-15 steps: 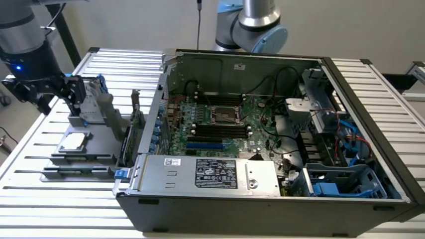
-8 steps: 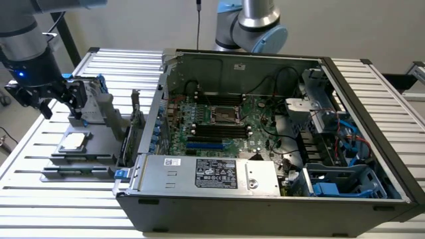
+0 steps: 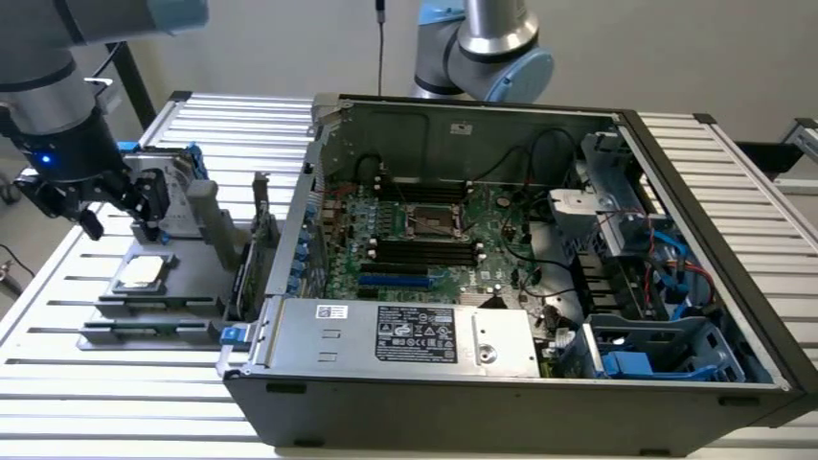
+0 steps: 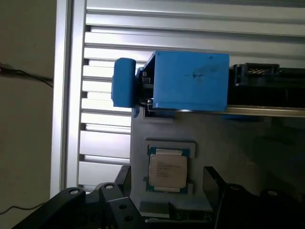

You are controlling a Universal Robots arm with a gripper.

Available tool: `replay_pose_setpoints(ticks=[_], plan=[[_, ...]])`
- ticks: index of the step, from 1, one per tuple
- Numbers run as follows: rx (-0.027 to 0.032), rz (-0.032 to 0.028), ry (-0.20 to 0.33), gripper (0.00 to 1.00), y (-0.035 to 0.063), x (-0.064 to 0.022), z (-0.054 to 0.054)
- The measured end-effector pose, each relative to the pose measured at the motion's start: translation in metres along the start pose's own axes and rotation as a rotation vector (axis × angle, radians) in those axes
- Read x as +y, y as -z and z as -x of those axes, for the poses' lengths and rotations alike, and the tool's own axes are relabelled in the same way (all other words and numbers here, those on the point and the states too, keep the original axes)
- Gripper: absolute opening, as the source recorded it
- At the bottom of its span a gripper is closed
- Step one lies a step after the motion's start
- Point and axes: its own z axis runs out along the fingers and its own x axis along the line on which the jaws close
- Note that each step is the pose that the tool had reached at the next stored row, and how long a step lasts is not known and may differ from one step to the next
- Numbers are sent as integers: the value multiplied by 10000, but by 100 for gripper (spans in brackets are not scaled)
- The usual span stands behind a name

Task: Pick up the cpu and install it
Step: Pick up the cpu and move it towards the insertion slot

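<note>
The claw (image 3: 122, 228) stood open and empty, directly above the chip (image 4: 167, 170). The chip lay flat in its grey holder (image 4: 141, 162), centred between the fingers, untouched.

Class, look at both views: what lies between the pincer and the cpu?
Nothing: in the exterior view the open pincer hangs above the cpu, with bare air between them.

Nothing can be read outright. The cpu (image 4: 167, 170) carries several lines of faint print on its metal top, too small to make out. The power supply (image 3: 505, 340) bears a dark label (image 3: 416, 333) with white marks and logos and, beside it, a small white sticker (image 3: 332, 310); both are illegible.
</note>
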Motion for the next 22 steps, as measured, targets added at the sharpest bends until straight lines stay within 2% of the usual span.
replay_pose_setpoints(ticks=[10, 15, 22], plan=[[-1, 1, 0, 71, -179, -147, 12], [0, 0, 0, 71, -268, -161, 60], [0, 2, -25, 71, -394, -163, 67]])
